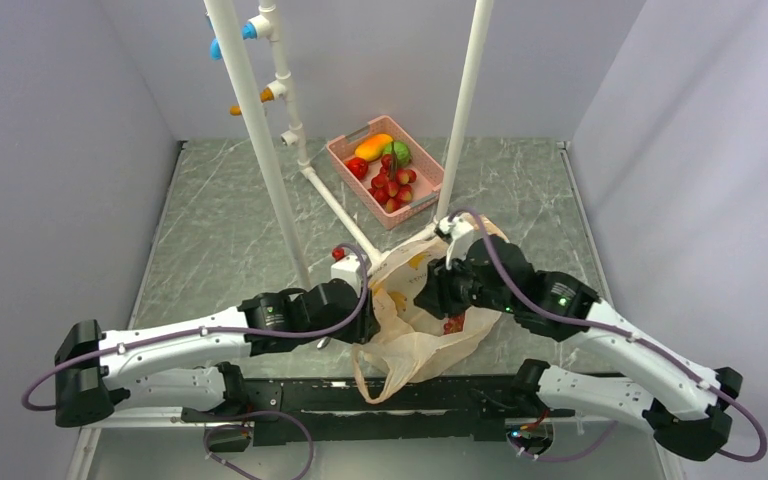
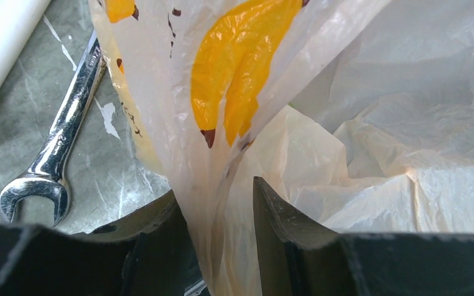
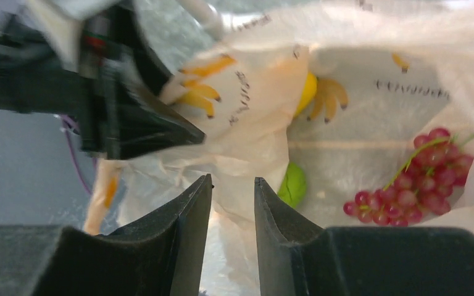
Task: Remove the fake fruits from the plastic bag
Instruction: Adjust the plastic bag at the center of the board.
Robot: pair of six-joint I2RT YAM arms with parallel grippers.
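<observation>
The peach plastic bag (image 1: 415, 340) lies near the front edge with its mouth held open. My left gripper (image 1: 368, 322) is part open around the bag's left rim; the film is bunched between its jaws (image 2: 216, 191). My right gripper (image 1: 442, 290) is over the bag's mouth, its jaws narrow with nothing between them. Inside the bag (image 3: 358, 142) lie a bunch of red grapes (image 3: 416, 179), a green fruit (image 3: 293, 185) and a yellow fruit (image 3: 307, 92) partly behind a fold. The grapes also show from above (image 1: 453, 323).
A pink basket (image 1: 425, 153) with several toy fruits stands at the back. A white pipe frame (image 1: 260, 130) rises left of the bag, with a pipe running along the table. A steel wrench (image 2: 55, 154) lies on the table by the bag's left side.
</observation>
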